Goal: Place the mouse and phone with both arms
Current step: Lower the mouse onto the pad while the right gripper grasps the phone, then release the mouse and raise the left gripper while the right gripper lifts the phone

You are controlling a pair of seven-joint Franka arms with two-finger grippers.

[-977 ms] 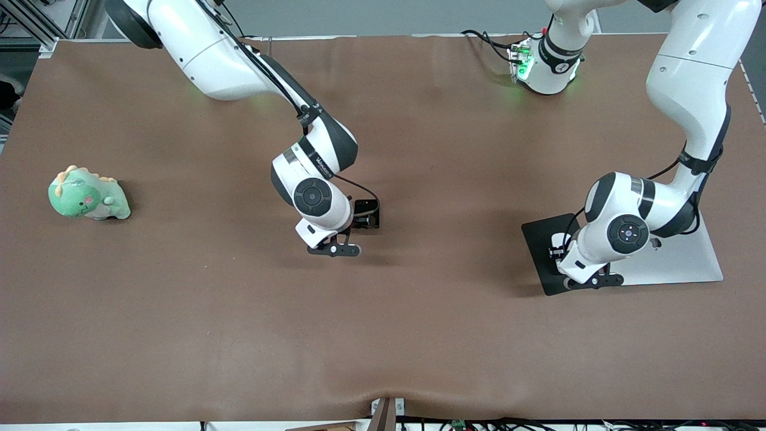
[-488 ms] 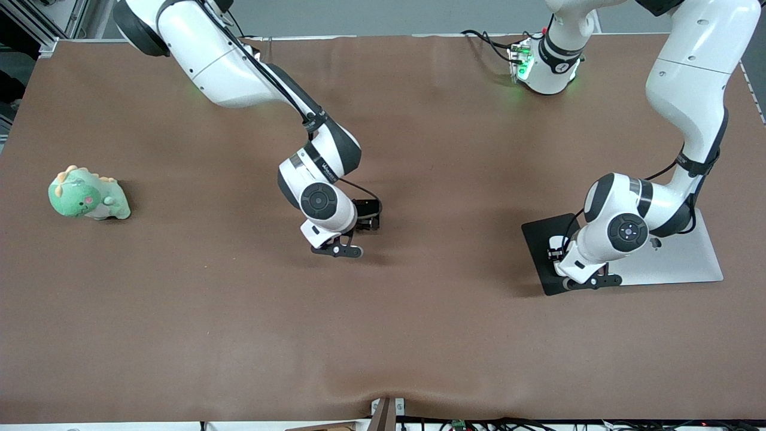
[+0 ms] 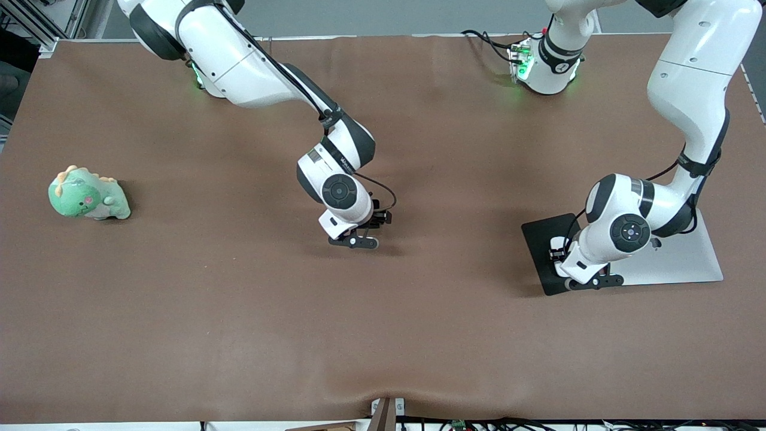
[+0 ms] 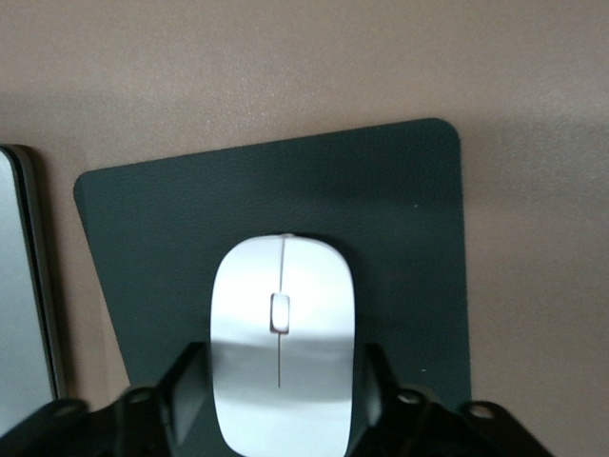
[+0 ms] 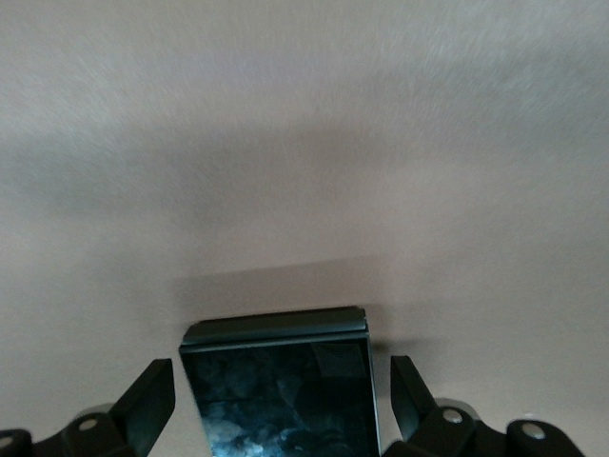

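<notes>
In the left wrist view the white mouse (image 4: 281, 286) lies on the dark grey pad (image 4: 400, 209). My left gripper (image 4: 281, 395) is partly open at its sides. In the front view that gripper (image 3: 589, 281) is low over the pad (image 3: 538, 239) at the left arm's end of the table, and the arm hides the mouse. My right gripper (image 5: 283, 409) is open around the black phone (image 5: 276, 371), which is on bare table, with its shadow on the cloth. In the front view that gripper (image 3: 354, 242) is over the table's middle, and the phone is hidden under it.
A flat silver slab (image 3: 682, 257) lies beside the pad toward the left arm's end; its edge shows in the left wrist view (image 4: 19, 314). A green dinosaur toy (image 3: 87, 194) sits at the right arm's end. Brown cloth covers the table.
My right gripper has moved toward the left arm's end of the table. My left gripper has hardly moved.
</notes>
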